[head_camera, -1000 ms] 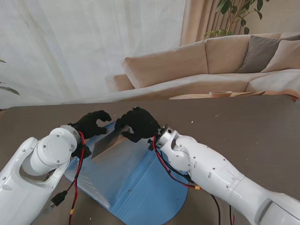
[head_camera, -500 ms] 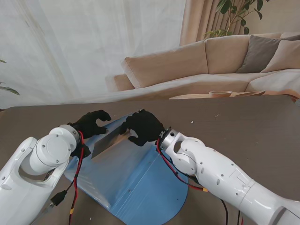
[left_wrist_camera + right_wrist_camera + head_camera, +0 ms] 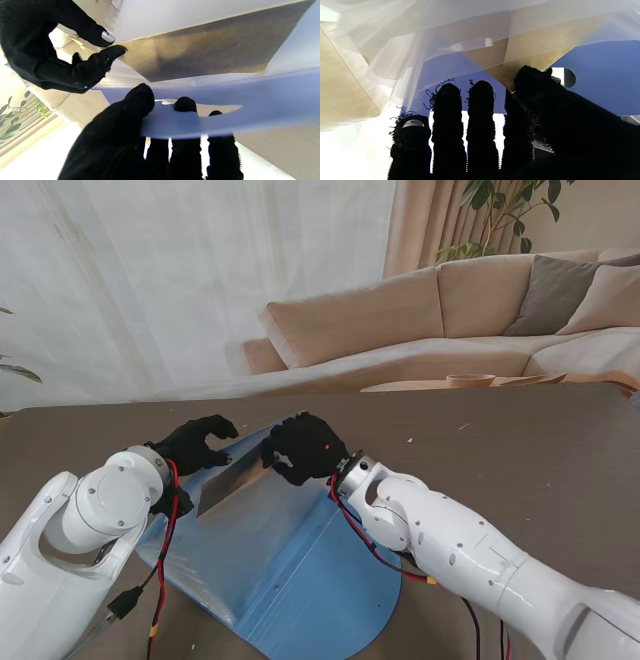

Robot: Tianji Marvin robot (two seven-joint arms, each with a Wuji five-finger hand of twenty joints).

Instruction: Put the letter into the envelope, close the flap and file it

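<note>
Left gloved hand pinches translucent blue envelope [image 3: 290,565], right pinches tan letter.

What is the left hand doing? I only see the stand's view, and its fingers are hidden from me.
Observer: The left wrist view shows the left hand gripping the blue envelope by its edge, thumb on one face and fingers on the other.
Operator: And the other one?
Observer: In its wrist view, the right hand pinches a corner of the tan letter under its thumb.
Operator: Is the letter inside?
Observer: I cannot tell how far; in the left wrist view, the pinched corner is clear of the blue sheet.
</note>
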